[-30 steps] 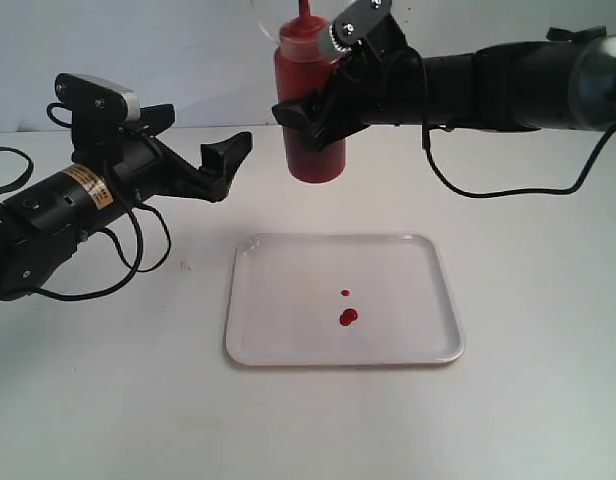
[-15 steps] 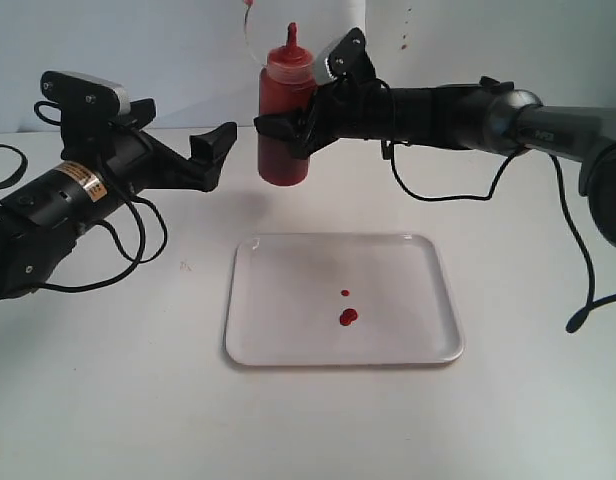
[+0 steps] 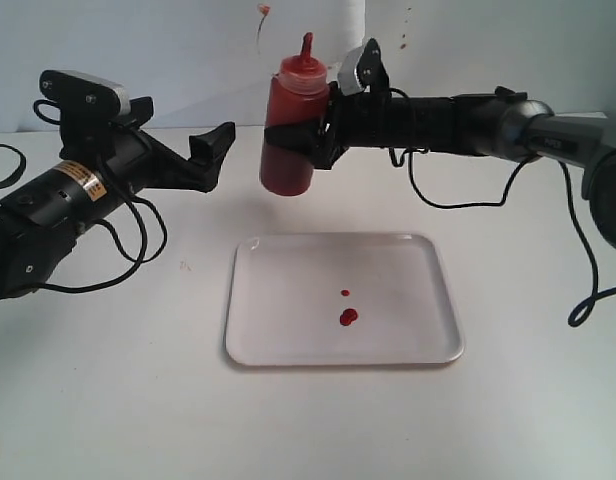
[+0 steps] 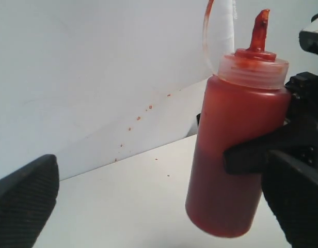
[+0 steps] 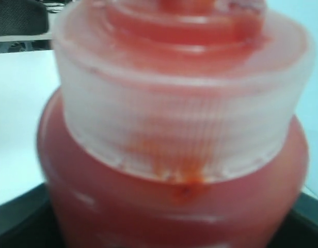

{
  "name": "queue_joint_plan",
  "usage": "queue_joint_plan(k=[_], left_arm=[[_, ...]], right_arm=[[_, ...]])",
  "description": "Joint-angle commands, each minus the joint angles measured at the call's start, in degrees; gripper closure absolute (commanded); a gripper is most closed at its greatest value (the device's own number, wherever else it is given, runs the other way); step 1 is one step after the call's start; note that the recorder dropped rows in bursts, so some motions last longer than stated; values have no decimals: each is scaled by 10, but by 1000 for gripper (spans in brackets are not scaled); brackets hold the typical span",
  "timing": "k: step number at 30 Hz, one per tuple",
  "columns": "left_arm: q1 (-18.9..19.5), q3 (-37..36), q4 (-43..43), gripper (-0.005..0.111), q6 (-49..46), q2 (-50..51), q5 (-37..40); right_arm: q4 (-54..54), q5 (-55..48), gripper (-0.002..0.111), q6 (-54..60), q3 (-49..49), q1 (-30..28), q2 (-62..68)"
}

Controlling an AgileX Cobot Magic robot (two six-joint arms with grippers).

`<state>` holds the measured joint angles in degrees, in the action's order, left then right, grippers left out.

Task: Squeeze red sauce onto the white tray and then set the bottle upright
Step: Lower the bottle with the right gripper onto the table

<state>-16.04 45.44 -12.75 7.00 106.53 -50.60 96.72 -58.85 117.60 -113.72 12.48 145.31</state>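
The bottle (image 3: 291, 125) hangs in the air behind the white tray (image 3: 278, 310), nozzle up and leaning a little to the right. My right gripper (image 3: 306, 135) is shut on its red body. In the left wrist view the bottle (image 4: 231, 150) is held by a black finger (image 4: 252, 155), its base off the table. It fills the right wrist view, clear cap (image 5: 185, 108) above the red body. Two blobs of red sauce (image 3: 347, 316) lie on the tray. My left gripper (image 3: 216, 155) stands open just left of the bottle, holding nothing.
The white table (image 3: 108, 380) runs to a pale back wall with small red specks (image 4: 141, 116). Black cables (image 3: 148, 245) trail under the left arm, and another cable (image 3: 588, 270) hangs from the right arm at the far right.
My right gripper has carried the bottle left and down, tilting it a little. The left gripper drew back slightly to the left.
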Motion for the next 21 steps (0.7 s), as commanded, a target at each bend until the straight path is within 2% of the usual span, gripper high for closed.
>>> queue_joint_plan(k=[1,10,21], left_arm=[[1,3,7,2,-2,-3,-1],[1,3,7,2,-2,-3,-1],[1,3,7,2,-1,1,1]], right_arm=[[32,22,108,16,-11,-36,-10],[32,91,108,48,-11,-26,-9],[32,47,108,30,-11,-15,22]])
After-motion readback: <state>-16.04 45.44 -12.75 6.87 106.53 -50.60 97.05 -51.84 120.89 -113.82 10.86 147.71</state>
